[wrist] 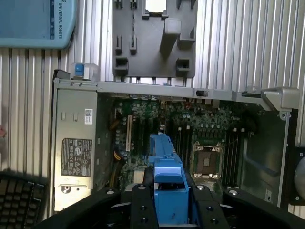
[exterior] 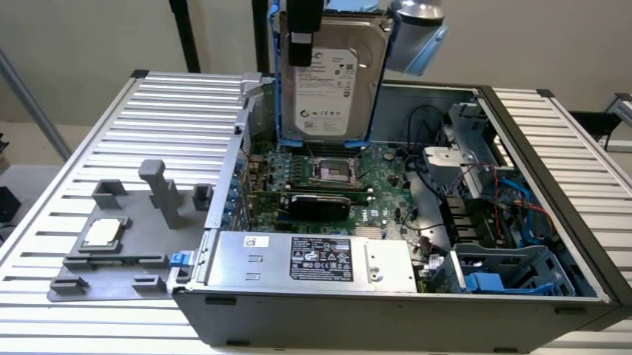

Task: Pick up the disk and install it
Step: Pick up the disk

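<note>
Two black fingers [wrist: 141, 206] of the gripper [wrist: 169, 202] are pressed in on the disk [exterior: 332, 81], a flat rectangular silver-grey metal hard drive with a white label and blue plastic rails along its long edges. They pinch it by its upper end. The disk hangs upright above the open grey metal computer case [exterior: 395, 314], with its label face toward the exterior camera and its lower end over the case's open interior.

Inside the case, below the disk, lies the green motherboard [exterior: 380, 174] with its square processor socket [exterior: 331, 171]. At the end of the case nearest the exterior camera sits a silver power supply box [exterior: 306, 259] with a black-and-white label. In the case's corner on the exterior view's right stands a grey drive cage with blue plastic clips. Tangled black and blue cables [exterior: 474, 200] run inside the case between the cage and the motherboard.

Outside the case, on the exterior view's left, a grey plastic fixture [exterior: 148, 214] rests on the ribbed aluminium table [exterior: 183, 100]. A small square silver chip [exterior: 102, 233] lies on that fixture.
</note>
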Robot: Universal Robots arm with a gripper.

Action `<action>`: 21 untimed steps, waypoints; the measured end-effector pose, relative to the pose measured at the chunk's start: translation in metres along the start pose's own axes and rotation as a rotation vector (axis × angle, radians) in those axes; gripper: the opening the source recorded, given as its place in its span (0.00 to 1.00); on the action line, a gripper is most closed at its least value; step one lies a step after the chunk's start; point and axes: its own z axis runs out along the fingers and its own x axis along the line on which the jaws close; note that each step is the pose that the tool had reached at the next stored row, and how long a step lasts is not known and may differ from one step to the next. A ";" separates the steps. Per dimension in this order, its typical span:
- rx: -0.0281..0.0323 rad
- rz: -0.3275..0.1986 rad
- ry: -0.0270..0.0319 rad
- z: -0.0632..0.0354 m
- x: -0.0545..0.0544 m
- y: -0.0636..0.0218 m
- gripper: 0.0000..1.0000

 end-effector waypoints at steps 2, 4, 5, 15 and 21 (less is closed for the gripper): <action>0.0000 0.000 0.0000 -0.0003 0.004 -0.0087 0.33; 0.0000 0.000 0.0000 -0.0005 0.007 -0.0177 0.33; 0.0000 0.000 0.0000 -0.0007 0.009 -0.0222 0.33; 0.0000 0.000 0.0000 -0.0020 0.030 -0.0659 0.33; 0.0000 0.000 0.0000 -0.0024 0.045 -0.0877 0.33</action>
